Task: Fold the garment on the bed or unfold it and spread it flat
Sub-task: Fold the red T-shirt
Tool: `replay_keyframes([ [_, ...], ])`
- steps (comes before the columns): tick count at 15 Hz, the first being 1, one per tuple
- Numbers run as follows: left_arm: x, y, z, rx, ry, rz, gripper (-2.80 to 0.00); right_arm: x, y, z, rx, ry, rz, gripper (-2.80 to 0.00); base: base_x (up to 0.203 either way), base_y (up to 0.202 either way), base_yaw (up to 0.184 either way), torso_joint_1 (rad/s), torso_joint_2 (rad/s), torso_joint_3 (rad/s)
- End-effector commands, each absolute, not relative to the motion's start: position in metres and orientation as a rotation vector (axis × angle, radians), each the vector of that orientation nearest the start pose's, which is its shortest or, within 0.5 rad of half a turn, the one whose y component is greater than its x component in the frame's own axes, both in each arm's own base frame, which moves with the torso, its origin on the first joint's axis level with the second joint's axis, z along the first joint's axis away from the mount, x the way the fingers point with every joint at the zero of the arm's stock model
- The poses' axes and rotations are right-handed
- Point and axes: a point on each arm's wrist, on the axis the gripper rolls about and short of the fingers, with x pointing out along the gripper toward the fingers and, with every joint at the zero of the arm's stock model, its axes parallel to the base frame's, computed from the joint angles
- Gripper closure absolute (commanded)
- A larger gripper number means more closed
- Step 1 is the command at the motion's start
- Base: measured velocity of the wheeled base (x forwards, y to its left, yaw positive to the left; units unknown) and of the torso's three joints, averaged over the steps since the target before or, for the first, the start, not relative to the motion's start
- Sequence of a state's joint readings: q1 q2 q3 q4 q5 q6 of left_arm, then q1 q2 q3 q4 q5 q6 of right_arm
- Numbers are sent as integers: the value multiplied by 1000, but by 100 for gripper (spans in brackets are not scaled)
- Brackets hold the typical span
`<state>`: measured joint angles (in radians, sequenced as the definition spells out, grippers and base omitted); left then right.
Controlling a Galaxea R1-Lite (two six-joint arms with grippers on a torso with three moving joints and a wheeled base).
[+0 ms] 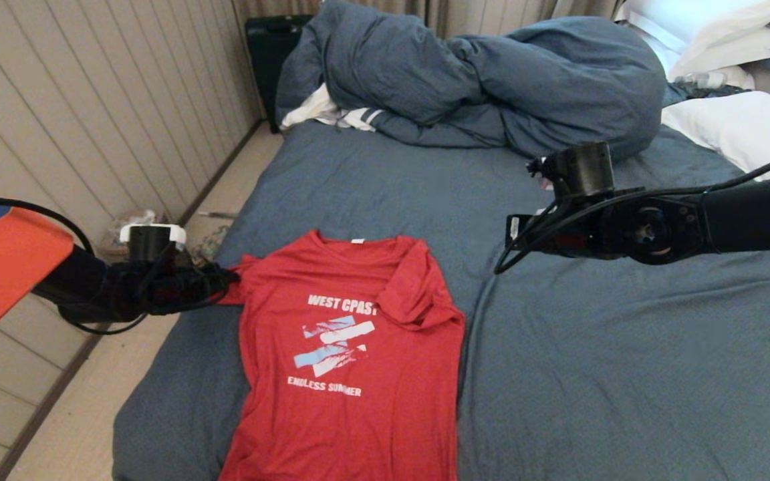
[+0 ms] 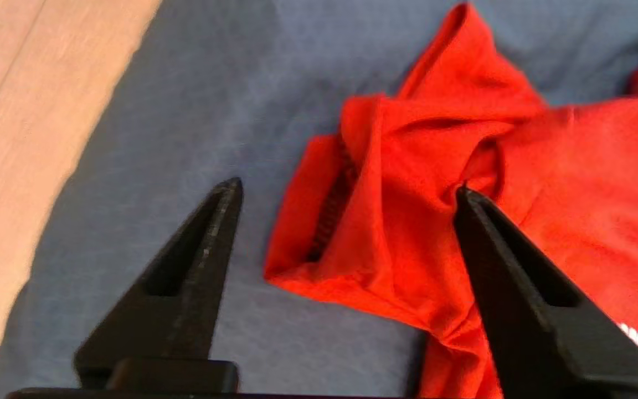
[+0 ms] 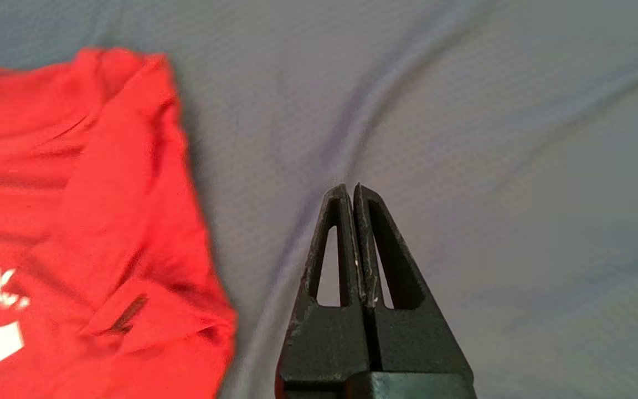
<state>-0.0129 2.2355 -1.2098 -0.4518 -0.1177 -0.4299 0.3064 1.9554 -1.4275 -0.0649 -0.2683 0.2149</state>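
L gripper (image 2: 346, 191), jaws wide, apparently straddles the left sleeve of red T-shirt (image 1: 348, 347) on bed (image 1: 625, 347); R gripper (image 3: 352, 191), closed and empty, hovers right.

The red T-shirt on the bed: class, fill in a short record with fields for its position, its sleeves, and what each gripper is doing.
garment: red T-shirt, print side up, on the bed near its left edge
left sleeve: bunched
right sleeve: folded in over the chest
left gripper: open, fingers either side of the bunched left sleeve
right gripper: shut, holding nothing, over bare sheet beside the shirt
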Motion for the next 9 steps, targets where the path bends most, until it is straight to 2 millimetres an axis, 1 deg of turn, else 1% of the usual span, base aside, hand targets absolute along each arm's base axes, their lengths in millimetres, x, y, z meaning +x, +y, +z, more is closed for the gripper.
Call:
replay_keyframes([
  [1,427,-10,67,-447,596,4,0,378,113,205,79,454,-13,0,0,0,0,0,0,0],
  [3,428,-10,68,-447,584,5,0,379,112,203,79,460,-17,0,0,0,0,0,0,0],
  [9,426,-9,75,-433,508,42,0,377,110,204,83,458,-20,0,0,0,0,0,0,0],
])
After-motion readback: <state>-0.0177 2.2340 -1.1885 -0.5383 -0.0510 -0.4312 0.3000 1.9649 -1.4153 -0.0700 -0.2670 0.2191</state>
